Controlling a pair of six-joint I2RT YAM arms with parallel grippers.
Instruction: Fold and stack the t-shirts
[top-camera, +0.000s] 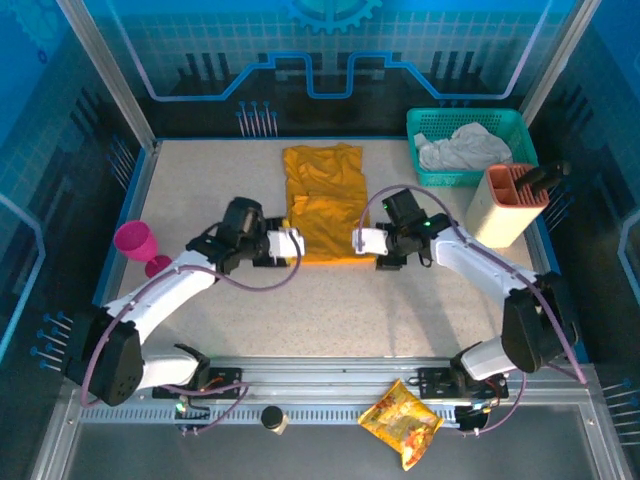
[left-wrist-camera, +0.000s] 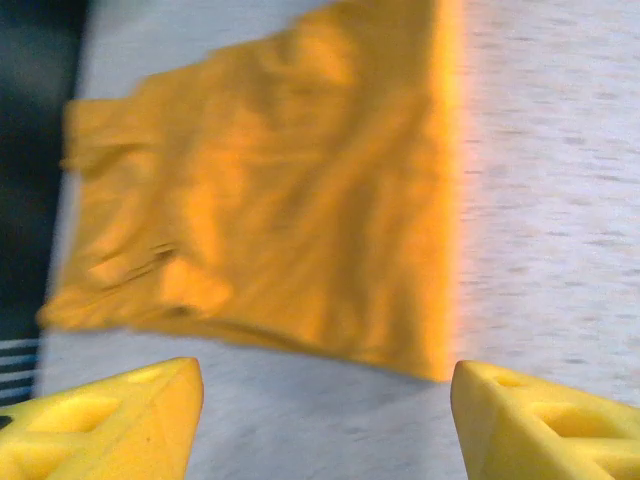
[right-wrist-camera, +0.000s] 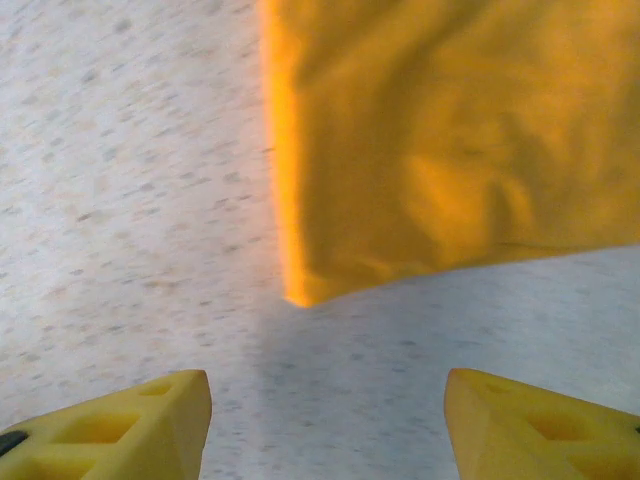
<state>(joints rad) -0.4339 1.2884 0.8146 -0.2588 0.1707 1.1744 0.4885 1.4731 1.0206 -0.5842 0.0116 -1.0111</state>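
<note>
The left gripper (left-wrist-camera: 325, 405) holds its yellow wedge fingers (left-wrist-camera: 110, 420) wide apart, with nothing between them. The right gripper (right-wrist-camera: 325, 400) is spread just as wide and is also empty. Both move well above the speckled beige tabletop (top-camera: 350, 300). Between them lies the plain orange-yellow cloth t-shirt (top-camera: 325, 205), folded into a long rectangle, with one gripper just beside each near corner. A teal plastic basket (top-camera: 425, 125) of pale cloth stands at the far right.

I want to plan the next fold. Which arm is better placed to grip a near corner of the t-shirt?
Probably left. The left gripper, open, has the t-shirt corner almost at its jaws; the right gripper, also open, sees its corner farther ahead.
</note>
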